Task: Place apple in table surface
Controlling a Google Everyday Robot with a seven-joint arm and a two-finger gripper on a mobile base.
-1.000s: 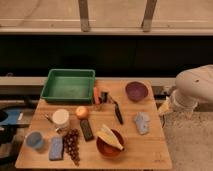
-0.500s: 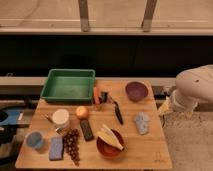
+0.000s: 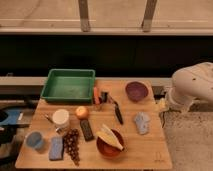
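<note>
One apple (image 3: pixel 81 112), likely light, firm, slick-skinned, is sitting on the desk (image 3: pixel 145 145), best gripped across its middle; jaws are hanging off the right edge, mostly open.

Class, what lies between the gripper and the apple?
Camera view: a dark utensil lies between the apple and the gripper at the table's right edge.

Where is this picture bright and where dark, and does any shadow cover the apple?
Camera view: the table surface is evenly, warmly lit; the band behind it is almost black; the apple lies in plain light, no shadow over it; the gripper, at the table's right edge, stands pale against the dimmer floor.
</note>
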